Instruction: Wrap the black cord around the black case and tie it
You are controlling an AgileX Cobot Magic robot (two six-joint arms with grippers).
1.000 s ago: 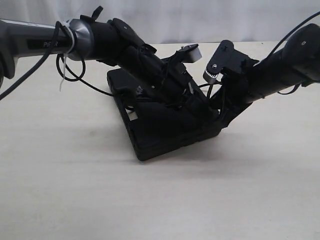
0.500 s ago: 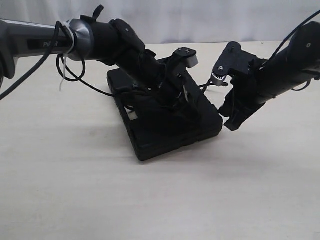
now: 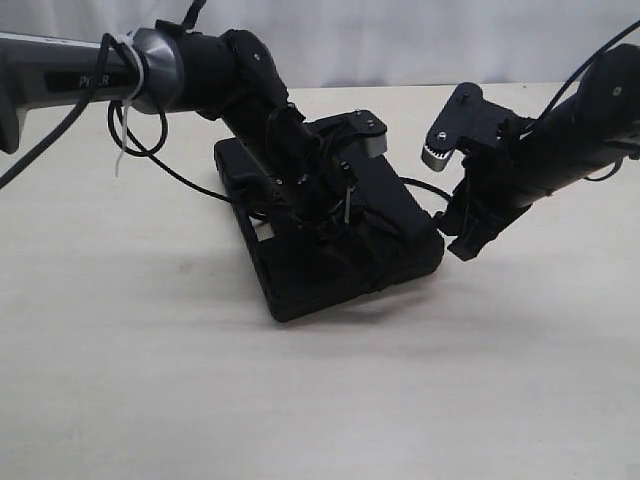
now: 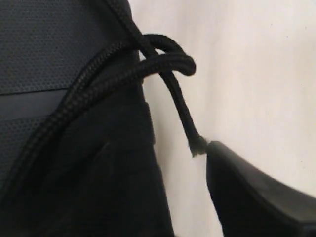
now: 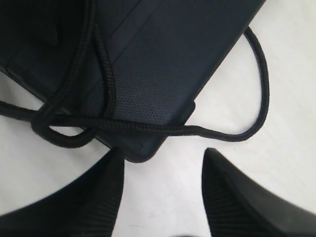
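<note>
The black case (image 3: 300, 275) lies flat in the middle of the table. The black cord (image 3: 421, 186) runs over its lid and bows out past its right side. In the right wrist view the cord (image 5: 148, 127) crosses itself at a case corner (image 5: 143, 148) and loops away. Over the lid, my left gripper (image 3: 345, 212) hangs low; in its wrist view the left gripper (image 4: 163, 163) stands open, the cord's frayed end (image 4: 197, 145) touching one fingertip. My right gripper (image 3: 458, 236) is open just right of the case, and nothing lies between the right gripper's (image 5: 160, 158) fingers.
Glossy arm cables with a white zip tie (image 3: 125, 150) hang from the left arm at the back left. The pale table (image 3: 150, 380) stretches out in front of the case. A white backdrop closes the far edge.
My right gripper drew back off the case to its right side and opened. The left gripper sank lower over the lid. The cord now lies slack beside the case.
</note>
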